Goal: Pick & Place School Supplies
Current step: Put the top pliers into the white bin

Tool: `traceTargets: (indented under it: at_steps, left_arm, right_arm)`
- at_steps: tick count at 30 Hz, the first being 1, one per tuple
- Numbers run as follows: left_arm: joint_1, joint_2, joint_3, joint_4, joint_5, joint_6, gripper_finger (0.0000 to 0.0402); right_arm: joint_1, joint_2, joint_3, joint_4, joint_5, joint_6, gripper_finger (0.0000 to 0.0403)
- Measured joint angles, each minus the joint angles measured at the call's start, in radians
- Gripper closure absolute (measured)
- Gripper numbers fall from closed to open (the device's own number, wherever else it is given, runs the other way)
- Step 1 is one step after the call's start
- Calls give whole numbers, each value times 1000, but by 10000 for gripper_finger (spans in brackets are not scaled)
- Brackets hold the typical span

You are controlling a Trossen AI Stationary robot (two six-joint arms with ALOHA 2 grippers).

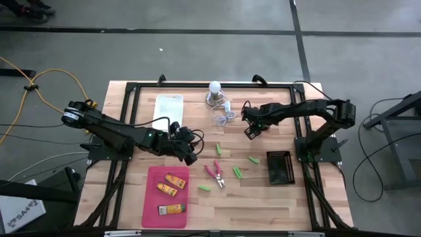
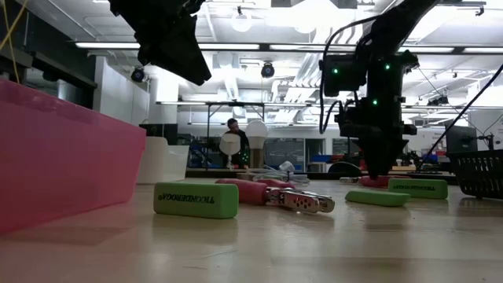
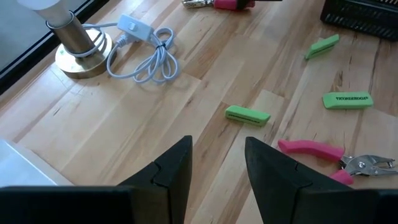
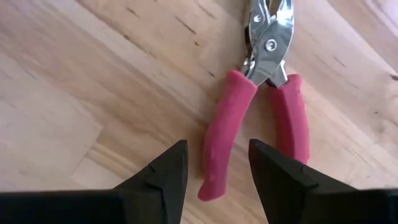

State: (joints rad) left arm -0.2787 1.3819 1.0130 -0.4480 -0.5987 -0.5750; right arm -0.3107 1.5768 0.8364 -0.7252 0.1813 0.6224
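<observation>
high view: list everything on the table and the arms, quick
pink tray: 1, pink, front left of table
orange-yellow pieces: 3, inside the pink tray
green sticks: 4 visible, light green, scattered mid-table
pink-handled pliers: 2, one at the centre, one beneath the right gripper
white tray: 1, back left
bulb lamp: 1, white, back centre, coiled cord beside it
basket: 1, black, right side
left gripper: open, empty, beside the pink tray
right gripper: open, above the pliers

- Three orange-yellow pieces (image 1: 172, 191) lie in a pink tray (image 1: 152, 212)
- Green erasers (image 1: 237, 172) lie scattered on the wood
- Pink-handled pliers (image 1: 215, 174) lie flat mid-table; another pair (image 4: 261, 112) lies farther back
</observation>
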Motion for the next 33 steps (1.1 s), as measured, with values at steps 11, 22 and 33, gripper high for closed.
traceTargets:
  at_steps: [11,22,33]
  left_arm:
    - [-3,0,0,0,0,0,259]
    - [-15,0,0,0,0,0,259]
    - [-15,0,-1,0,0,0,259]
  right_arm:
    - [-14,0,0,5,-26,1,243]
    - [-13,0,0,24,-37,17,243]
    - [-19,0,-61,53,-46,47,243]
